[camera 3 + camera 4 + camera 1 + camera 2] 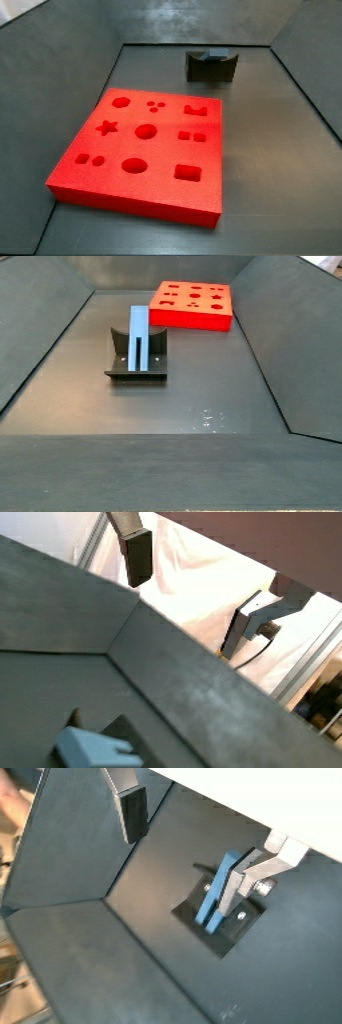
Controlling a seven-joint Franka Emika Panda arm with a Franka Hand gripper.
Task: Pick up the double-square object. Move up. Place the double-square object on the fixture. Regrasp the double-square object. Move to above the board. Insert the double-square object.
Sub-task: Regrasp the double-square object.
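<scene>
Pincer (201, 833) of mine hangs wide and empty above the fixture (138, 368). Slate-blue bar (139, 341) stands in its notch; prongs visible. Board (191, 305) lies well apart.

I see the board (140, 150) close in a side view, in front of the fixture (138, 361); wrist views frame my gripper (201, 848) obliquely.

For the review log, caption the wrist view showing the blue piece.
Open gripper above the double-square object resting on the fixture.
</scene>
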